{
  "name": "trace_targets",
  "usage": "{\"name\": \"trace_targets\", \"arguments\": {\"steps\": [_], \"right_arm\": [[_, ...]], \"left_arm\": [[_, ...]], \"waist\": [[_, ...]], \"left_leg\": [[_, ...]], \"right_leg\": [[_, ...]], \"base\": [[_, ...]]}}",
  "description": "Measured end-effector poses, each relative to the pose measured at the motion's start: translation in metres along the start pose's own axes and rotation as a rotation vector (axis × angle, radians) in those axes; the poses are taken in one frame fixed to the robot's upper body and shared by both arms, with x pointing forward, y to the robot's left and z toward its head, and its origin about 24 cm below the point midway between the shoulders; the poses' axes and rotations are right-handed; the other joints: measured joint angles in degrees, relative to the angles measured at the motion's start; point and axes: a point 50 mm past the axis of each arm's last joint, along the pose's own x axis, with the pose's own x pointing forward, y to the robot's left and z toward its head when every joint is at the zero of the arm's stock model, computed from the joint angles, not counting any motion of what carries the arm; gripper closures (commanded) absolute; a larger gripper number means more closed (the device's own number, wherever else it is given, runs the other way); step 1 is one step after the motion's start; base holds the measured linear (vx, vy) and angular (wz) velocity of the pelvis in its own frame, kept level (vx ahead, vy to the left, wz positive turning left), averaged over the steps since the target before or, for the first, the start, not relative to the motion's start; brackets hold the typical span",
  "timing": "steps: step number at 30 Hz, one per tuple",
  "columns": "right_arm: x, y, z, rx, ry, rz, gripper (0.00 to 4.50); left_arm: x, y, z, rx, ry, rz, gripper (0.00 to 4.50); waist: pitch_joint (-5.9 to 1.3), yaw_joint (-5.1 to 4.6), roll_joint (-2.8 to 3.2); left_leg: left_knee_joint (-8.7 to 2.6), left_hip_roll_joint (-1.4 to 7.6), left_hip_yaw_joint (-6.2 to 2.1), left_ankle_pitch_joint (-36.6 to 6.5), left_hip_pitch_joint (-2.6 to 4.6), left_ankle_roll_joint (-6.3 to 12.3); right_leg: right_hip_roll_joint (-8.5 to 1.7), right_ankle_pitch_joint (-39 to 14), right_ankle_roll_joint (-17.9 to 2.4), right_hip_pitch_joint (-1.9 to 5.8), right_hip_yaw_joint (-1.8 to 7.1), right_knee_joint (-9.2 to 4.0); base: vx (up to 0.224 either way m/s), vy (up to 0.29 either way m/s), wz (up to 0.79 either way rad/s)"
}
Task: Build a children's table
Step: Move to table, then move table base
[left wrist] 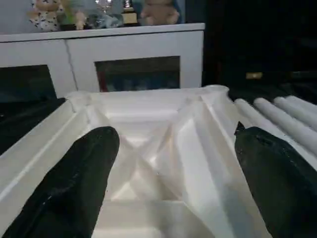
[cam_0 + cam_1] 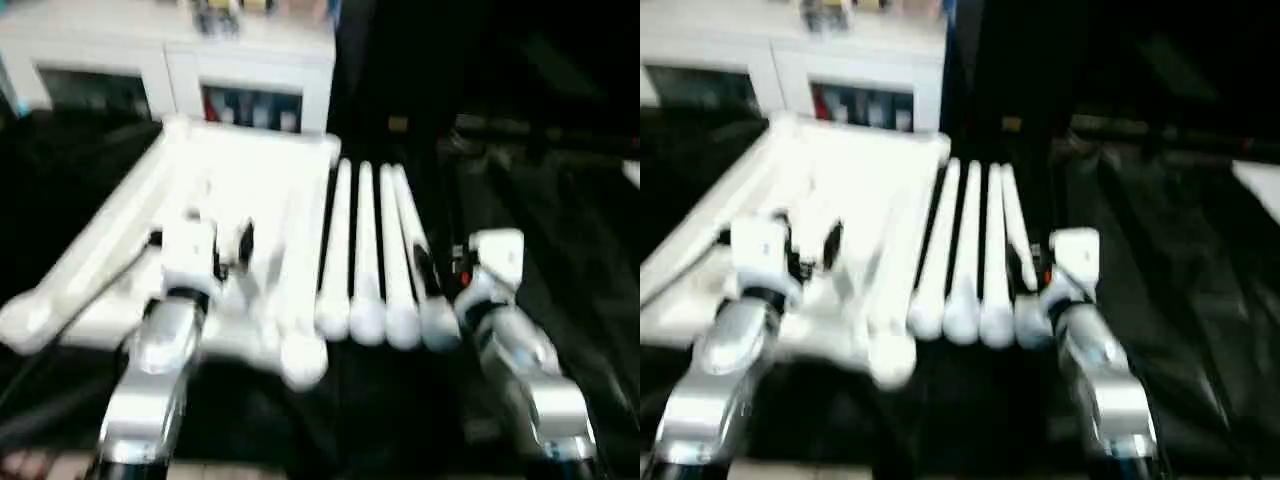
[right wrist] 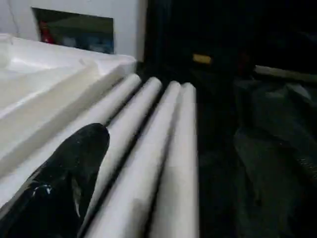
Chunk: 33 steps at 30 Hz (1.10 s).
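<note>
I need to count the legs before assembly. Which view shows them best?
The left eye view: all four legs lie side by side, ends included, beside the tabletop. The right eye view matches it; the right wrist view crops them; the left wrist view catches their far ends.

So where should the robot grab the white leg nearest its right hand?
Probably around the middle of the outermost leg, coming from above with the open right gripper. It is a round tube lying flat, tight against the next leg, with free space only on its outer side.
</note>
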Motion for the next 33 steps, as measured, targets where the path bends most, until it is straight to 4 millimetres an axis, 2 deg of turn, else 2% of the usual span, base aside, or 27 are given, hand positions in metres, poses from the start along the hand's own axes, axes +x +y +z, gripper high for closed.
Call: {"name": "trace_targets", "arguments": {"steps": [1, 2, 3, 4, 5, 6, 7, 9, 10, 12, 14, 17, 21, 23, 28, 30, 33], "right_arm": [[0.001, 0.002, 0.002, -0.002, -0.008, 0.015, 0.00], [0.001, 0.007, 0.002, 0.002, -0.006, 0.039, 0.00], [0.002, 0.016, 0.005, -0.007, -0.012, 0.106, 0.00], [0.001, 0.018, 0.007, -0.024, -0.011, 0.148, 0.00], [0.001, 0.018, 0.008, -0.045, -0.005, 0.186, 0.00], [0.000, 0.017, 0.009, -0.056, 0.002, 0.206, 0.00], [0.000, 0.015, 0.009, -0.071, 0.015, 0.231, 0.00], [-0.003, 0.014, 0.007, -0.118, 0.067, 0.339, 0.00], [-0.004, 0.015, 0.008, -0.139, 0.082, 0.391, 0.00], [-0.004, 0.015, 0.015, -0.161, 0.079, 0.454, 0.00], [-0.003, 0.016, 0.022, -0.197, 0.093, 0.562, 0.00], [-0.006, 0.016, 0.029, -0.250, 0.101, 0.667, 0.00], [-0.012, 0.019, 0.024, -0.247, 0.174, 0.787, 0.00], [-0.015, 0.022, 0.025, -0.242, 0.188, 0.837, 0.00], [-0.021, 0.028, 0.031, -0.250, 0.201, 0.920, 0.00], [-0.022, 0.028, 0.031, -0.259, 0.208, 0.938, 0.00], [-0.024, 0.025, 0.031, -0.268, 0.237, 0.946, 0.00]], "left_arm": [[-0.001, 0.000, -0.001, 0.004, 0.004, -0.012, 0.27], [-0.003, 0.001, -0.004, 0.013, 0.015, -0.021, 0.27], [-0.004, 0.004, -0.006, 0.037, 0.025, -0.050, 0.27], [-0.005, 0.005, -0.006, 0.059, 0.029, -0.088, 0.27], [-0.005, 0.003, -0.005, 0.077, 0.026, -0.143, 0.27], [-0.005, -0.001, -0.004, 0.084, 0.020, -0.184, 0.27], [-0.004, -0.004, -0.003, 0.083, 0.015, -0.232, 0.27], [-0.005, -0.013, -0.002, 0.106, 0.022, -0.388, 0.27], [-0.004, -0.013, -0.003, 0.116, 0.030, -0.443, 0.27], [-0.004, -0.009, -0.003, 0.132, 0.038, -0.505, 0.42], [-0.004, -0.006, -0.005, 0.170, 0.070, -0.651, 0.62], [-0.003, -0.002, -0.008, 0.204, 0.123, -0.794, 0.74], [-0.002, 0.003, -0.014, 0.216, 0.194, -0.961, 1.19], [0.001, 0.009, -0.016, 0.241, 0.245, -1.020, 1.32], [0.003, 0.026, -0.021, 0.277, 0.352, -1.086, 1.64], [0.005, 0.030, -0.019, 0.279, 0.372, -1.105, 1.89], [0.004, 0.039, -0.017, 0.258, 0.412, -1.133, 2.00]], "waist": [[0.12, 0.21, 1.37], [0.17, 0.15, 1.60], [0.08, -0.99, 0.98], [-0.09, -1.25, 0.57], [-0.37, -1.50, 0.18], [-0.60, -1.47, -0.18], [-0.69, -1.44, -0.35], [-0.65, -1.25, -0.40], [-0.61, -1.41, -0.38], [-0.56, -1.75, -0.37], [-0.46, -1.69, -0.34], [-0.25, -1.53, -0.03], [-0.04, -1.25, 0.30], [-0.02, -1.29, 0.34], [0.00, -1.31, 0.47], [0.00, -1.29, 0.47], [-0.01, -1.29, 0.50]], "left_leg": [[-0.79, 1.24, -0.22, 4.60, -0.15, 2.02], [-0.34, 1.70, -0.23, 4.79, -0.03, 2.45], [-0.38, 1.20, -0.25, 4.39, -0.22, 3.16], [-0.21, 0.92, -0.18, 4.18, -0.39, 3.47], [0.20, 0.66, -0.13, 4.24, -0.68, 3.40], [0.48, 0.26, 0.00, 4.20, -1.12, 3.44], [0.49, 0.11, 0.20, 4.23, -1.50, 3.38], [-0.36, 0.33, 0.54, 4.68, -1.84, 2.71], [-0.81, 0.52, 0.82, 4.75, -1.75, 2.74], [-1.63, 1.49, 1.88, 5.23, -1.25, 2.22], [-2.14, 2.38, 2.99, 5.46, -0.68, 1.70], [-2.58, 2.92, 3.88, 5.52, -0.11, 1.59], [-2.73, 3.38, 4.61, 5.60, 0.00, 1.47], [-2.79, 3.45, 4.69, 5.74, 0.02, 1.25], [-2.82, 3.62, 4.96, 5.89, 0.01, 1.03], [-2.84, 3.72, 5.10, 5.91, -0.02, 1.01], [-2.89, 3.79, 5.27, 5.92, -0.02, 1.01]], "right_leg": [[0.40, -0.48, 0.14, 0.63, -1.57, 0.06], [-0.12, -0.94, 0.30, 0.48, -2.61, 0.32], [-1.94, -1.73, 0.40, 0.07, -3.75, 1.74], [-3.11, -1.81, 0.82, -0.75, -3.61, 2.84], [-4.89, -1.15, 2.08, -1.65, -3.24, 2.80], [-6.13, -0.54, 4.21, -2.37, -2.23, 1.54], [-6.92, 0.28, 5.96, -2.84, -2.02, 1.42], [-6.91, 0.57, 5.58, -3.48, -2.08, 1.35], [-6.86, 0.56, 5.16, -3.57, -2.07, 1.25], [-6.60, 0.86, 4.47, -3.35, -2.22, 0.76], [-6.53, 1.07, 4.11, -3.13, -2.39, 0.69], [-6.52, 1.11, 4.09, -2.97, -2.38, 0.65], [-6.52, 1.33, 3.96, -3.03, -2.36, 0.65], [-6.51, 1.45, 3.91, -3.12, -2.37, 0.66], [-6.52, 1.70, 3.53, -3.30, -2.36, 0.66], [-6.49, 1.68, 3.50, -3.38, -2.36, 0.64], [-6.48, 1.57, 3.42, -3.44, -2.33, 0.59]], "base": [[0.146, 0.105, -0.09], [0.156, 0.097, -0.04], [0.156, 0.097, -0.04], [0.135, 0.037, 0.11], [0.075, 0.041, 0.03], [0.075, 0.041, 0.03], [0.000, 0.000, 0.00], [0.000, 0.000, 0.00], [-0.040, -0.055, -0.02], [-0.051, -0.055, -0.02], [-0.058, -0.056, 0.00], [-0.039, -0.031, 0.00], [0.000, 0.000, 0.00], [0.000, 0.000, 0.00], [0.000, 0.000, 0.00], [0.000, 0.000, 0.00], [0.000, 0.000, 0.00]]}}
